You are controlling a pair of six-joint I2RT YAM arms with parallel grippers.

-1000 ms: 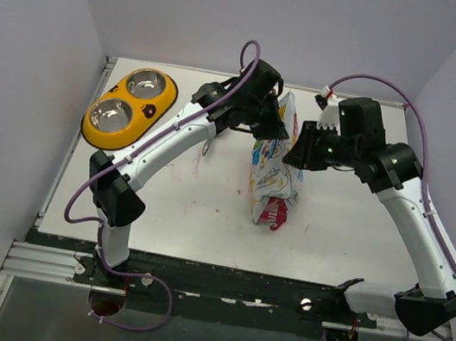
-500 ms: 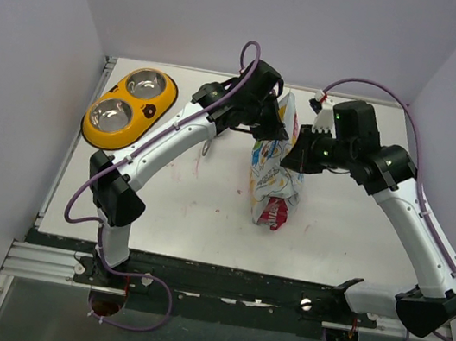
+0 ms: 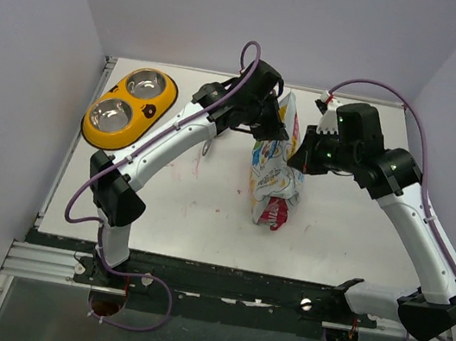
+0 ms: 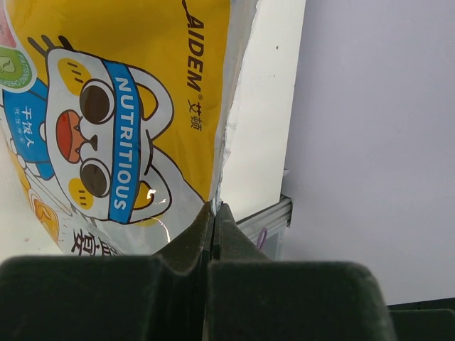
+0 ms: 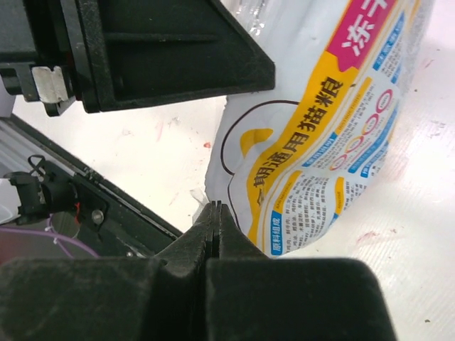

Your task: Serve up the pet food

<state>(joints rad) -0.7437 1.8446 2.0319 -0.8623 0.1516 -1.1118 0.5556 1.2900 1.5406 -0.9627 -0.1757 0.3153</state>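
Note:
The pet food pouch (image 3: 274,176) stands upright on the white table, its top end held up by both grippers. No kibble shows. My left gripper (image 3: 272,127) is shut on the pouch's top edge from the left. In the left wrist view the closed fingertips (image 4: 215,210) pinch the torn side edge of the pouch (image 4: 121,106), next to the blue-and-white cartoon animal. My right gripper (image 3: 300,155) is shut on the pouch's right edge. In the right wrist view its tips (image 5: 214,207) pinch a corner of the pouch (image 5: 320,135).
The yellow double bowl (image 3: 155,104) with two steel cups stands at the back left of the table. A thin metal piece (image 3: 206,147), perhaps the scoop, shows under the left arm. The back wall stands close behind the pouch. The left gripper body (image 5: 156,50) hangs just beyond the right gripper.
The right gripper shifted slightly left towards the pouch, then back a little. The left arm and the pouch have barely moved.

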